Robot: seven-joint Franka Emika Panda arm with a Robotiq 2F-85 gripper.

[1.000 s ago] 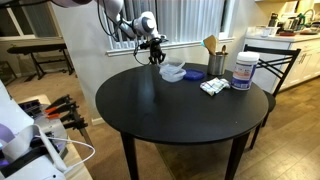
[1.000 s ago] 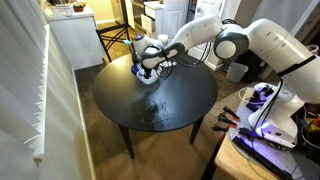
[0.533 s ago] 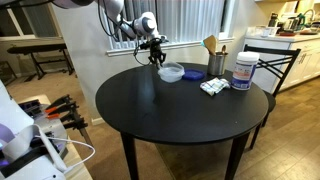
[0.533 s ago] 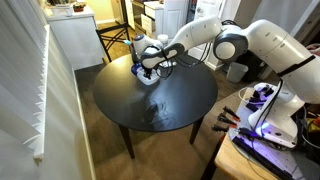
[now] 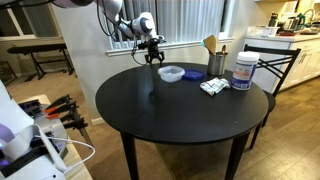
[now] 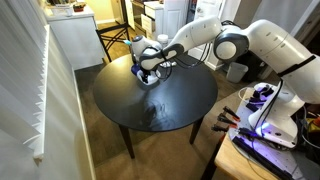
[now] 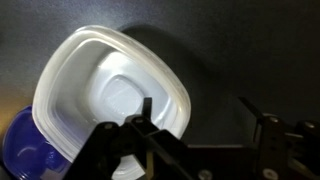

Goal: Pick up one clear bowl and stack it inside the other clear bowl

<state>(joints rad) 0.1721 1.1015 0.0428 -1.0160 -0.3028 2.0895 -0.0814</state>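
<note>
On the far side of the round black table (image 5: 170,115), the two clear bowls (image 5: 171,73) show as a single nested stack. The wrist view looks down into the stack (image 7: 108,95), whitish and see-through with a rounded rim, and I cannot separate the one clear bowl from the other clear bowl. My gripper (image 5: 152,57) hangs just above and beside the stack. Its left fingertip (image 7: 147,106) overlaps the rim in the wrist view. The gripper (image 7: 198,108) is open, with dark tabletop and part of the rim between its fingers. It also shows over the table's far edge in an exterior view (image 6: 150,68).
A dark cup with wooden utensils (image 5: 214,60), a white jar with a blue label (image 5: 243,71) and a folded checked cloth (image 5: 212,87) stand close beside the bowls. A chair (image 5: 278,58) is behind the table. A blue item (image 7: 22,150) lies against the stack.
The gripper has opened and let go of the bowl it held. That bowl now rests in the other one, where before they sat offset. The gripper has drawn slightly away.
</note>
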